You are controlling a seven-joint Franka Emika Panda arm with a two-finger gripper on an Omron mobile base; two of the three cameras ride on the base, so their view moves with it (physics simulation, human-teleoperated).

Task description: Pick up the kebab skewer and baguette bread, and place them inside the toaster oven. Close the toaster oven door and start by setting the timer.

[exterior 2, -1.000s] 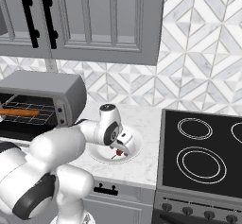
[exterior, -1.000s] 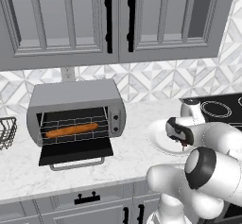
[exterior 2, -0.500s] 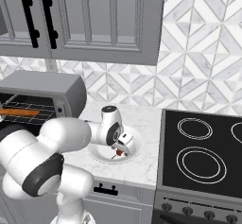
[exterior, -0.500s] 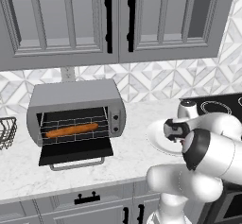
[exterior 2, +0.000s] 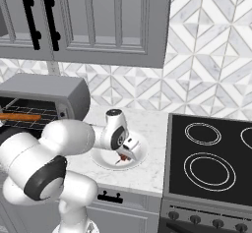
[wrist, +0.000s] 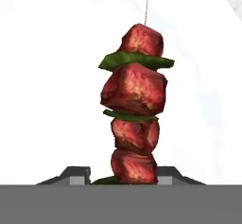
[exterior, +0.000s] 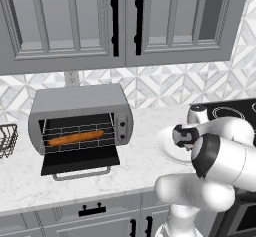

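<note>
So, end effector low in the hand view, fingers either side of the kebab skewer, grip unclear, white plate underneath, baguette bread in the toaster oven centre left

Pretty flat, even rendered light everywhere with only soft shadows under the upper cabinets, nothing blurry in the base views, and the hand view is white plate around the kebab skewer.

Baguette bread in toaster oven
</note>
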